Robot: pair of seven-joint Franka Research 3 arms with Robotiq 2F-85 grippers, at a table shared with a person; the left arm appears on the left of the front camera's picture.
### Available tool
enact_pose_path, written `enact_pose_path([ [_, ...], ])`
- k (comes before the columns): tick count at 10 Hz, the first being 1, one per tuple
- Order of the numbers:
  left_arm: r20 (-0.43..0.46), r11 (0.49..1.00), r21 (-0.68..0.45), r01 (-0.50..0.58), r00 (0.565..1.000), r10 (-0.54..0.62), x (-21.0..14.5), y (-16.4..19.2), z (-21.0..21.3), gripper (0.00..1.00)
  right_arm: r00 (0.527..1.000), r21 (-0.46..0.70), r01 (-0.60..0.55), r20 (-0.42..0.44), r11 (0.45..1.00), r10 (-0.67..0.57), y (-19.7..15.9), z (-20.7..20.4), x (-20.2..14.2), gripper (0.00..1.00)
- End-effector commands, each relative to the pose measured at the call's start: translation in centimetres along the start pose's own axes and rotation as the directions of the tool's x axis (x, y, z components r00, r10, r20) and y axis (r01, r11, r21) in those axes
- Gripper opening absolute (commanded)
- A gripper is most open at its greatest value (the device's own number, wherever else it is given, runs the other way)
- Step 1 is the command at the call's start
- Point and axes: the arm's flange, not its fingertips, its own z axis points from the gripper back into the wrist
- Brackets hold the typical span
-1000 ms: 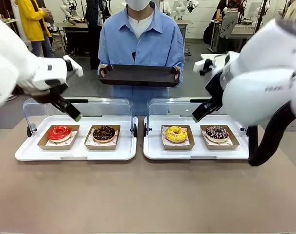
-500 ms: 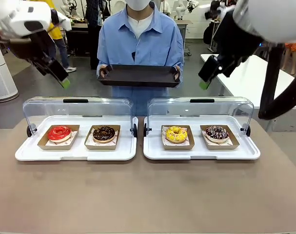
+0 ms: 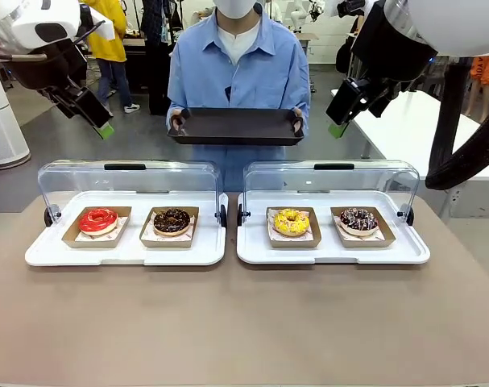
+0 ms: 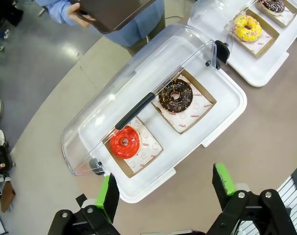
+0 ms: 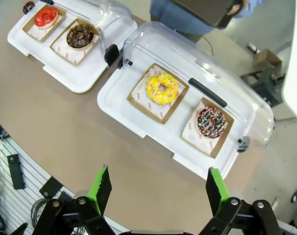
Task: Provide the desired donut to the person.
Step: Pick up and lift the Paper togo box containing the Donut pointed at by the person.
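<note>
Donuts, four on offer: red glazed (image 3: 97,218), chocolate (image 3: 171,219), yellow sprinkled (image 3: 291,221) and dark with coloured sprinkles (image 3: 358,218), each in a brown card tray. They sit in pairs in two white plastic trays (image 3: 123,256) on the tan surface (image 3: 244,322), clear domed lids (image 3: 127,173) rolled back, I judge for access. I cannot tell which is wanted. Opposite, the person in a light blue shirt (image 3: 236,72) holds out a dark rectangular tray (image 3: 234,125), presumably to receive. My left claw (image 4: 166,188) and right claw (image 5: 157,188) hang high, both wide, empty.
</note>
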Motion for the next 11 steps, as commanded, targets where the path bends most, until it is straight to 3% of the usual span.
enact_pose_path([
  [1, 0.001, 1.0, -0.003, -0.001, 1.0, 0.001, 0.0, 0.1, -0.1, 1.0, 1.0, 0.022, -0.004, -0.002, 1.0, 0.004, -0.1, -0.3, -0.3, 1.0],
  [4, -0.002, 1.0, -0.001, 0.0, 1.0, 0.0, 0.0, 0.0, -0.1, 1.0, 1.0, 0.0, 0.0, 0.0, 1.0, 0.0, 0.0, 0.0, 0.0, 1.0],
  [5, 0.038, 0.973, -0.216, 0.084, 0.996, -0.078, -0.5, 2.1, 0.3, 1.0, 0.991, 0.128, -0.129, 0.064, 0.983, 0.121, -2.7, 0.5, -1.2, 1.0],
  [6, 0.107, 0.916, -0.374, 0.144, 0.988, -0.111, -0.7, 3.8, 0.3, 1.0, 0.979, 0.326, -0.19, 0.134, 0.926, 0.153, -5.6, 0.6, -2.0, 1.0],
  [7, 0.161, 0.842, -0.513, 0.164, 0.983, -0.093, -0.9, 5.2, 0.2, 1.0, 0.965, 0.373, -0.219, 0.218, 0.902, 0.145, -8.8, 0.1, -2.7, 1.0],
  [9, 0.284, 0.748, -0.614, 0.252, 0.955, -0.089, -1.9, 8.6, -0.2, 1.0, 0.939, 0.503, -0.271, 0.326, 0.821, 0.111, -14.8, -1.6, -4.3, 1.0],
  [11, 0.411, 0.697, -0.628, 0.346, 0.908, -0.081, -3.5, 12.5, 0.4, 1.0, 0.92, 0.603, -0.281, 0.391, 0.747, 0.031, -18.9, -2.8, -6.3, 1.0],
])
